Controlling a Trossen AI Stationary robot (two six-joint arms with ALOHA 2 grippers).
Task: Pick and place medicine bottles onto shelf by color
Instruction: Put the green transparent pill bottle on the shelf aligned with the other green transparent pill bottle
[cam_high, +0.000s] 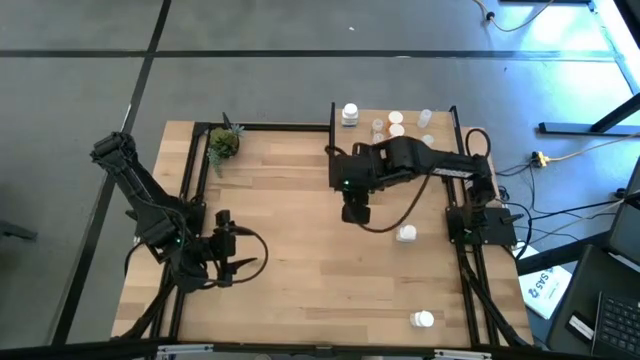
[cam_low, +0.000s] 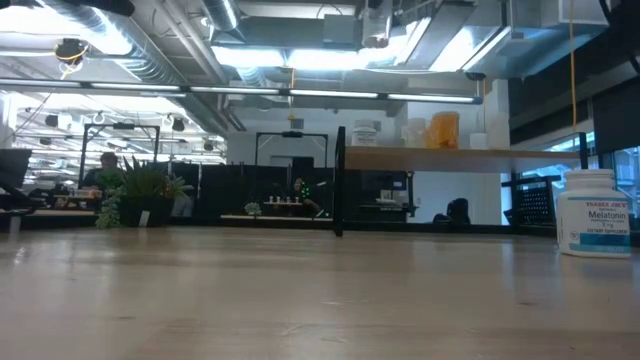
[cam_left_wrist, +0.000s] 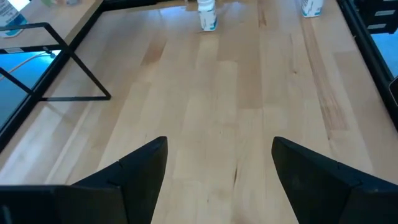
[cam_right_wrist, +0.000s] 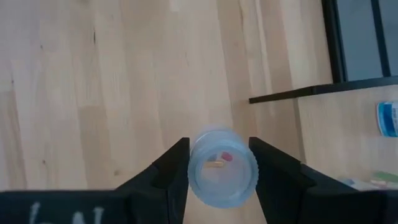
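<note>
Two matte-black jointed arms (cam_high: 150, 215) — small green lights, a looping black cable (cam_high: 390, 222); blunt wedge-shaped black fingers (cam_left_wrist: 140, 165).

Clear bottle (cam_right_wrist: 222, 175) between right gripper (cam_right_wrist: 219, 163) fingers, above tabletop (cam_high: 290, 250) centre; two bottles (cam_high: 406, 234) (cam_high: 423, 319) rightward (standing apart); others on shelf (cam_high: 440, 135) behind.

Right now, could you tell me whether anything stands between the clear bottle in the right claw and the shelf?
Nothing visible does. The right claw grips the clear bottle over bare tabletop, in front of the shelf, which already holds several bottles.
</note>
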